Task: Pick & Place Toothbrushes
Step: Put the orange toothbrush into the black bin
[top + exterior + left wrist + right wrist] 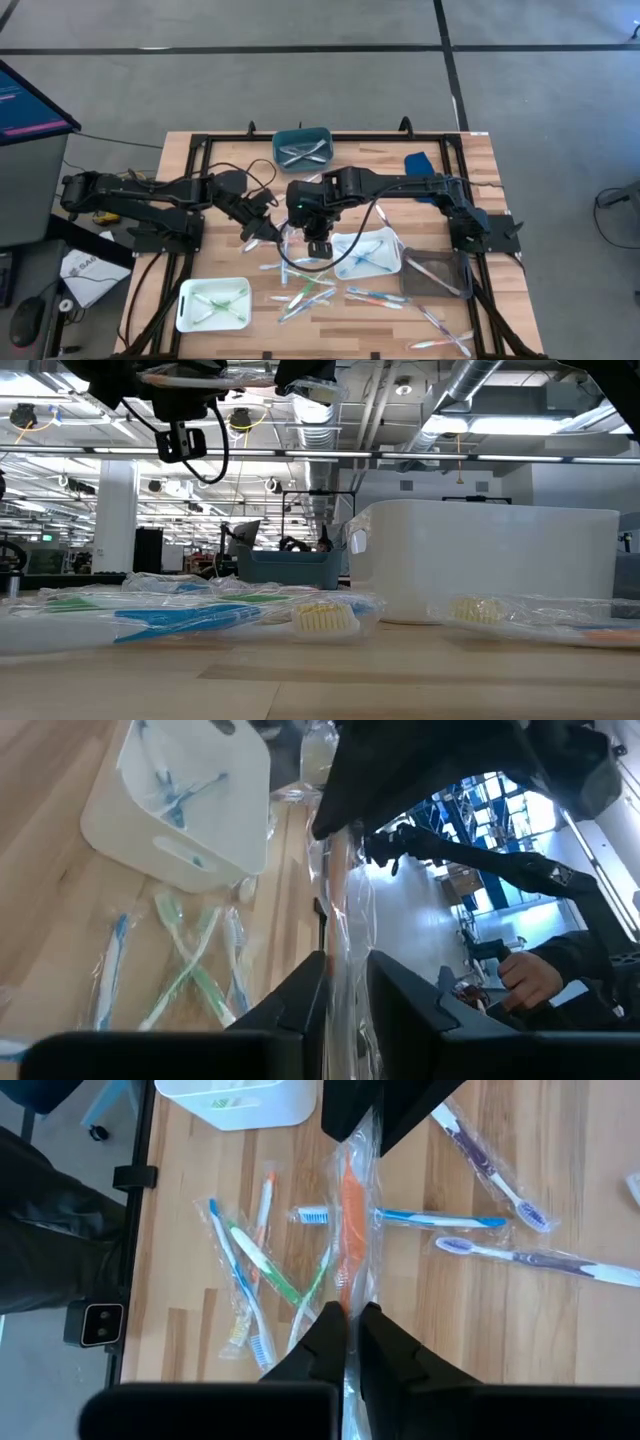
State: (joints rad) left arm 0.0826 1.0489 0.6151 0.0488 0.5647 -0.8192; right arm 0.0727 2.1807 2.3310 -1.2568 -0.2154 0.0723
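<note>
An orange toothbrush (350, 1210) in a clear wrapper hangs above the table's middle, spanning between my two grippers. My right gripper (348, 1325) is shut on one end of it. My left gripper (347, 995) is at the other end, its fingers a little apart on either side of the wrapper (342, 920). In the high view the left gripper (272, 233) and the right gripper (302, 240) meet above the loose toothbrushes (310, 290) lying flat on the wood. My right gripper pinches the wrapper's end (347, 1295) between its two fingers, slanting down from the table's right side. The toothbrush runs on from the fingertips toward the left gripper, lifted clear of the table. My left gripper has the wrapper's other end (345, 965) between its fingers; whether they touch it, I cannot tell.
A teal tray (303, 147) with toothbrushes stands at the far edge. A white tray (392, 262) holds blue ones, and another white tray (213, 303) green ones. A clear tray (437, 275) stands to the right. More wrapped toothbrushes (440, 335) lie near the front right.
</note>
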